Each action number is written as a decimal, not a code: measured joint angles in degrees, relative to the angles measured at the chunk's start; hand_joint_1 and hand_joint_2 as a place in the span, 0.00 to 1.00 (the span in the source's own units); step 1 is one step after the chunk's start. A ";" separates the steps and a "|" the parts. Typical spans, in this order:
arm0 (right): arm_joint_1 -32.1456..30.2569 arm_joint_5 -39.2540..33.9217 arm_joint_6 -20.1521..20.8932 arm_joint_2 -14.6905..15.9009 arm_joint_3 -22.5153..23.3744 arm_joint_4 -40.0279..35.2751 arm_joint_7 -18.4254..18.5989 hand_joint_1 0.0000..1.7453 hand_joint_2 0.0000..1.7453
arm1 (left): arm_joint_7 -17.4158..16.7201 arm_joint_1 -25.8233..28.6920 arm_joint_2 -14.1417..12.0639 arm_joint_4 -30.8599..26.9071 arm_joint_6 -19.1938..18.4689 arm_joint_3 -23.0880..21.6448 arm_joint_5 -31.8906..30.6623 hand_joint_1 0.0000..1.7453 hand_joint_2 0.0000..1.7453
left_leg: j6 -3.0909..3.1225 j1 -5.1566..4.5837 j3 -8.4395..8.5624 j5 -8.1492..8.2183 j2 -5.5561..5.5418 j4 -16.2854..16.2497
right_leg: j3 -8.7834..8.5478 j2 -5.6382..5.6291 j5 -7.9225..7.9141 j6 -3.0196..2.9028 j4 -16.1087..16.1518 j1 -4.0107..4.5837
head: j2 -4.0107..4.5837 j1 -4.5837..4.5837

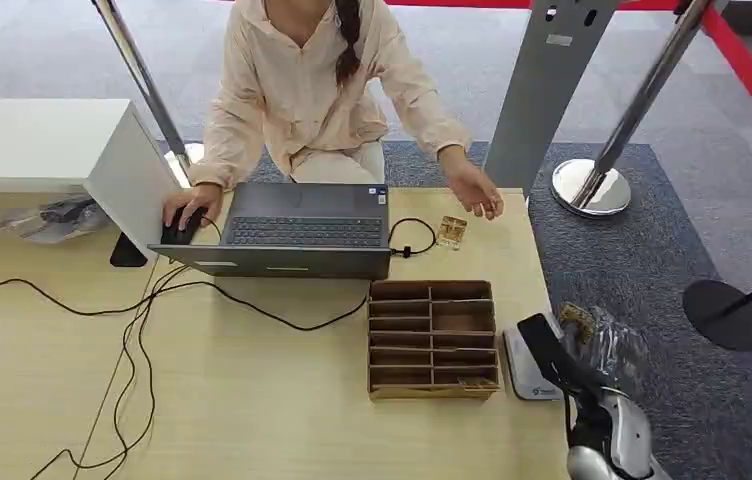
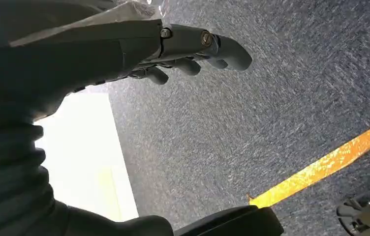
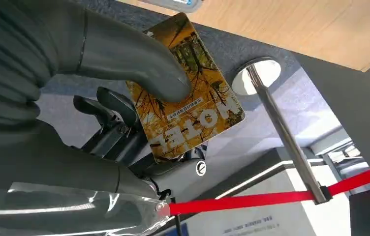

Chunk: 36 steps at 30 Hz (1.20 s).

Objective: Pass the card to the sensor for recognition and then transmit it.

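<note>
- Right hand (image 3: 124, 118): note that it grasps the card (image 3: 188, 93), with the thick grey thumb pressed on the printed face and the darker fingers (image 3: 109, 110) behind the card
- Card: you see a yellow-brown tree pattern and large pale lettering on its face in the right wrist view; in the head view the card (image 1: 577, 318) sits at the top of the right hand (image 1: 592, 360), just beyond the right edge of the table (image 1: 252, 420)
- Sensor (image 1: 527, 375): locate this flat white pad at the right edge of the table, just beside the cardboard organiser (image 1: 433, 338); the right hand is above its outer side, and you cannot tell whether the card touches it
- Left hand (image 2: 188, 54): observe that it hangs over grey carpet (image 2: 271, 123) with its fingers loosely curled and apart, holding nothing
- Person (image 1: 312, 90): seated across the table in a pale jacket; one hand rests on a mouse (image 1: 184, 228) beside the laptop (image 1: 297, 232), and the other hand (image 1: 477, 190) is extended over the far right corner of the table
- Second card (image 1: 451, 232): a small yellowish item lies on the table near the person's extended hand, next to a looped black cable (image 1: 410, 240)
- Barrier posts (image 1: 592, 180): chrome stanchions stand on the carpet beyond the table, joined by red belt (image 3: 252, 199)
</note>
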<state>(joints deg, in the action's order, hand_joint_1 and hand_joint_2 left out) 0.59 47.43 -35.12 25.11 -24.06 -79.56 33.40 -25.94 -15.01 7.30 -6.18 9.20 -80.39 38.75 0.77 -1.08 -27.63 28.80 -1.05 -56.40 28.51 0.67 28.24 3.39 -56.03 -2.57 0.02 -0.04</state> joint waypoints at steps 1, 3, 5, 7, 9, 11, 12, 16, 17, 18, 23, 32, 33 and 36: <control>-0.05 -0.24 -0.05 0.00 0.00 0.18 -0.02 1.00 1.00 | 0.00 0.00 0.00 0.00 0.00 0.00 0.00 0.00 1.00 | 0.00 0.00 0.00 0.00 0.00 0.00 | 0.00 0.00 0.00 0.01 0.00 0.00 | 0.00 0.00; -0.18 -0.85 -0.15 -0.02 -0.04 0.66 -0.17 1.00 1.00 | -0.07 0.00 0.02 0.00 0.00 0.00 0.00 0.00 1.00 | 0.01 0.00 0.00 0.00 0.00 0.00 | 0.00 0.00 0.01 0.01 0.00 0.00 | 0.00 0.00; -0.33 -1.99 -0.26 -0.04 -0.09 1.25 -0.59 1.00 1.00 | -0.07 0.00 0.02 0.00 0.00 0.00 0.00 0.00 1.00 | 0.01 0.00 0.00 0.00 0.00 0.00 | -0.01 0.00 0.01 0.01 0.00 0.00 | 0.00 0.00; -0.35 -2.78 -0.37 -0.11 -0.13 1.71 -1.07 1.00 1.00 | -0.07 -0.01 0.02 0.02 0.00 0.00 -0.07 0.00 1.00 | 0.01 0.00 0.00 0.01 0.00 0.00 | -0.01 0.00 0.01 0.01 0.00 0.00 | -0.02 0.00; -0.36 -3.35 -0.37 -0.18 -0.28 2.43 -1.29 1.00 1.00 | -0.07 -0.01 0.02 0.00 -0.02 0.00 -0.17 0.00 1.00 | 0.02 0.00 0.00 0.01 0.00 0.00 | -0.01 0.00 0.01 0.02 0.00 -0.01 | 0.00 0.00; -0.35 -3.94 -0.35 -0.26 -0.53 3.06 -1.73 1.00 1.00 | -0.07 -0.01 0.02 0.02 -0.07 0.00 -0.24 0.00 1.00 | 0.02 -0.01 0.00 0.01 0.00 0.00 | -0.01 0.00 0.01 0.02 0.00 -0.01 | 0.00 0.00; -0.35 -4.15 -0.35 -0.35 -0.66 3.39 -1.84 1.00 1.00 | -0.07 -0.01 0.02 0.00 -0.09 0.00 -0.33 0.00 1.00 | 0.02 -0.01 0.00 0.01 0.00 0.00 | -0.01 0.00 0.01 0.02 0.00 -0.01 | 0.00 0.00; -0.19 -4.61 -0.46 -0.68 -0.98 4.48 -2.25 1.00 1.00 | -0.07 -0.01 0.07 0.02 -0.15 0.00 -0.46 0.00 1.00 | 0.02 -0.01 0.01 0.01 0.00 0.00 | -0.03 0.00 0.01 0.02 0.00 -0.01 | 0.00 0.00; -0.09 -4.79 -0.61 -0.72 -1.03 4.70 -2.38 1.00 1.00 | -0.07 -0.01 0.09 0.02 -0.15 0.00 -0.50 0.00 1.00 | 0.02 -0.01 0.02 0.01 0.00 0.00 | -0.03 0.00 0.01 0.02 0.00 -0.01 | 0.00 0.02; 0.04 -4.92 -0.68 -0.74 -1.07 4.90 -2.54 1.00 1.00 | -0.07 -0.01 0.09 0.02 -0.15 0.00 -0.52 0.00 1.00 | 0.02 0.00 0.02 0.01 0.00 0.00 | -0.04 0.00 0.01 0.02 0.00 -0.01 | 0.00 0.00; 0.48 -4.81 -1.60 -0.96 -1.27 5.88 -2.80 1.00 1.00 | -0.11 -0.01 0.15 0.02 -0.15 0.00 -0.55 0.00 1.00 | 0.02 -0.01 0.04 0.01 0.00 0.00 | -0.07 0.00 0.01 0.02 0.00 -0.01 | 0.00 0.00; 0.80 2.47 -2.60 -0.92 -1.70 5.53 -0.33 1.00 1.00 | 0.79 0.03 0.15 0.17 -0.37 0.00 -1.24 0.00 1.00 | 0.02 -0.01 0.03 0.01 -0.02 0.00 | -0.10 0.00 0.01 0.02 0.00 -0.02 | 0.00 0.00; 0.86 3.28 -2.54 -0.90 -1.64 4.89 0.00 1.00 1.00 | 0.81 0.04 0.15 0.17 -0.37 0.00 -1.33 0.00 1.00 | 0.02 -0.01 0.02 0.01 -0.02 0.00 | -0.10 0.00 0.01 0.02 0.00 -0.02 | 0.00 0.02; 1.42 5.01 -1.70 -0.61 -1.14 2.34 0.50 1.00 1.00 | 0.96 0.05 0.15 0.17 -0.46 0.00 -1.71 0.00 1.00 | 0.02 -0.02 0.06 0.01 -0.01 0.00 | -0.11 0.00 0.01 0.02 0.00 -0.02 | 0.00 0.00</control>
<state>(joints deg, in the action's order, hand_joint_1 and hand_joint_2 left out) 2.01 52.44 -36.83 24.50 -25.20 -77.22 33.90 -24.98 -14.97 7.45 -6.01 8.74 -80.39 37.05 0.79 -1.09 -27.57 28.81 -1.06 -56.40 28.40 0.67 28.25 3.41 -56.03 -2.59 0.02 -0.04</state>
